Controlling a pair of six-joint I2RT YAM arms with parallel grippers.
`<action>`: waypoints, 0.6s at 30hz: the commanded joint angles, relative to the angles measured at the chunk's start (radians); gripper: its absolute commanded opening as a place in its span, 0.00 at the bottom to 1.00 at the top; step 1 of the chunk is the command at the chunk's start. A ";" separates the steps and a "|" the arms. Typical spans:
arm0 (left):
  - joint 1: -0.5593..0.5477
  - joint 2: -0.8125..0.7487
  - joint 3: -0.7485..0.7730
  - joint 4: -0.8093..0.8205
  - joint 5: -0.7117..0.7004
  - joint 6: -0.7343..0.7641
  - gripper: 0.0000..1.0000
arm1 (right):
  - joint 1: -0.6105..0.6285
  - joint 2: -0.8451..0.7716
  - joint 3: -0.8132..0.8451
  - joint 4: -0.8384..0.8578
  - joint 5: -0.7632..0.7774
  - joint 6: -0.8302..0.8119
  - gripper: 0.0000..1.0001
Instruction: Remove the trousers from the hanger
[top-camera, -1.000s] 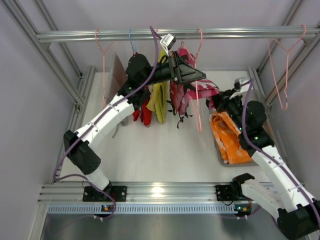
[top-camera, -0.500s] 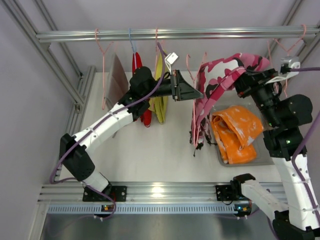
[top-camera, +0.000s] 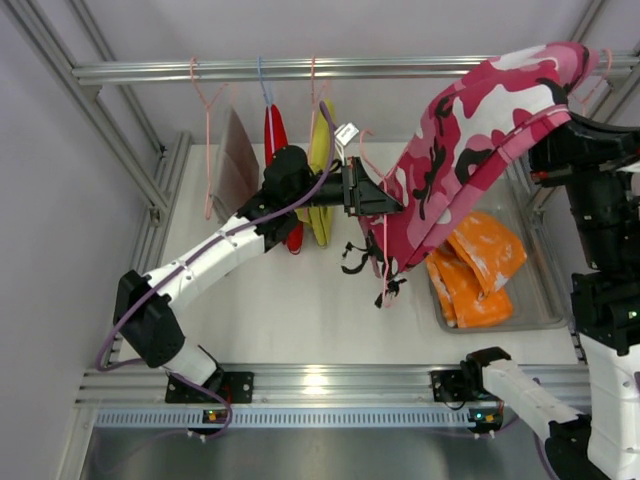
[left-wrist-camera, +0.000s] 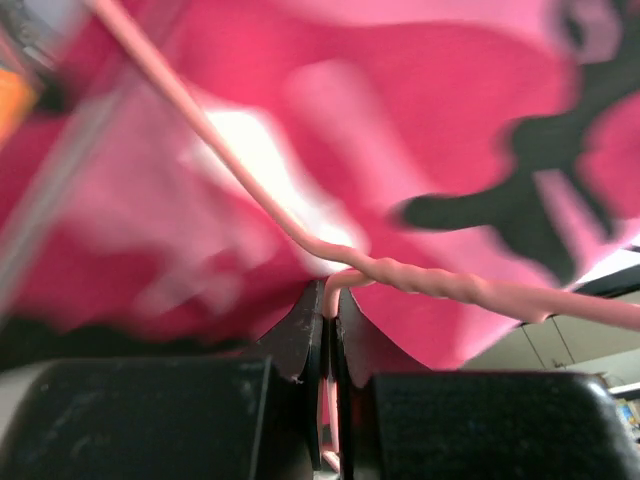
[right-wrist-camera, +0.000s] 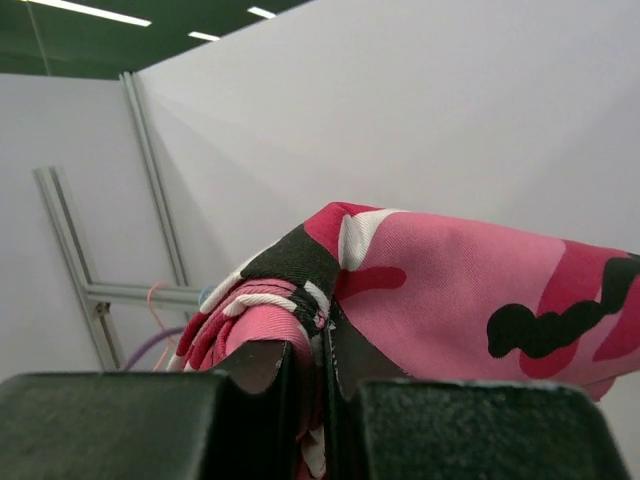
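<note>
This is a robotics lab cell, not a home closet. My bench (top-camera: 300, 310) is boxed in by plain white panels (top-camera: 50, 220) on an aluminium extrusion frame (top-camera: 120, 150). Above the bench runs a bare metal bar (top-camera: 150, 72) hung with wire hangers (top-camera: 207, 150). At the bench's near edge my bases bolt to slotted rails (top-camera: 320, 383). High over the bench glow ceiling strip lights (right-wrist-camera: 85, 12).

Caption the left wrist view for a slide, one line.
Left gripper shut on the pink wire hanger, pink camouflage trousers filling the frame behind it.
</note>
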 joint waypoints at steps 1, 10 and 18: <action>0.001 -0.027 -0.011 0.007 -0.019 0.020 0.00 | -0.009 0.001 0.127 0.182 0.048 -0.038 0.00; 0.001 -0.017 -0.032 0.006 -0.035 0.017 0.00 | -0.007 0.016 0.303 0.124 0.192 -0.270 0.00; 0.001 -0.007 -0.019 0.003 -0.035 0.020 0.00 | -0.007 -0.053 0.331 0.011 0.393 -0.518 0.00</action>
